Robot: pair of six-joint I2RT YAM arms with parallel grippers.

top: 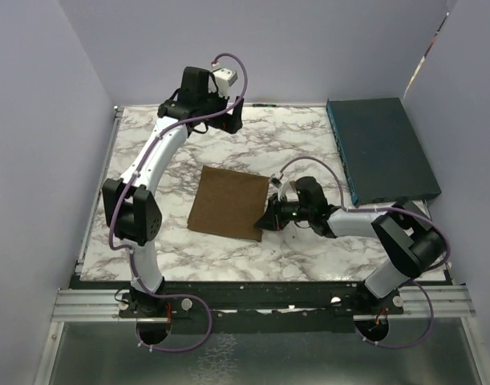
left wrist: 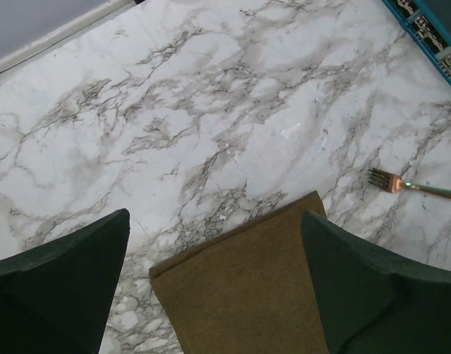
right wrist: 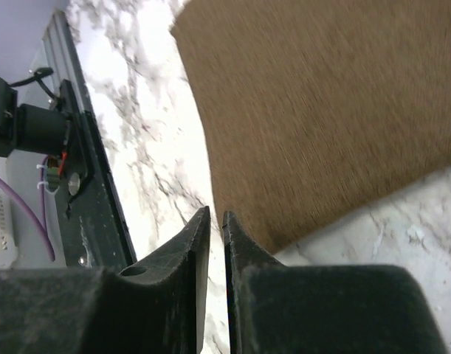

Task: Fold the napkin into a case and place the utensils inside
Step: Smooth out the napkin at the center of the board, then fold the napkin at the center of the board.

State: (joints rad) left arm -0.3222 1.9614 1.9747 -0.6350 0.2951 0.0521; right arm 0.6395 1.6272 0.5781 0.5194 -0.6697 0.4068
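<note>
From above, the napkin [top: 228, 202] lies flat near the middle of the marble tabletop [top: 301, 140], a brown four-sided patch. The right gripper [top: 269, 218] sits low at its near right corner, and its dark body hides the tips and that bit of cloth. The left gripper [top: 231, 115] is over the far edge of the tabletop, well apart from the napkin, and from this height its fingers cannot be told apart. A teal box [top: 381, 148] lies along the right side. The fork is hard to pick out here beside the right arm. In the left wrist view, the left gripper [left wrist: 216, 221] is spread wide, one dark finger [left wrist: 63, 295] at each lower corner and nothing between them but the tabletop and the napkin [left wrist: 247, 295] below, whose far edge shows while the rest is cut off at the bottom. The fork [left wrist: 402, 184] lies on bare marble to the right, apart from the cloth, with tines plain and the handle running out of frame. A corner of the box [left wrist: 432, 29] is clipped at top right. In the right wrist view, the right gripper [right wrist: 216, 217] has its fingers almost together with only a thin slit between. The tips sit at the edge of the blurred napkin [right wrist: 328, 110], and I cannot tell whether they nip the cloth. A black rail [right wrist: 92, 192] runs at the left.
</note>
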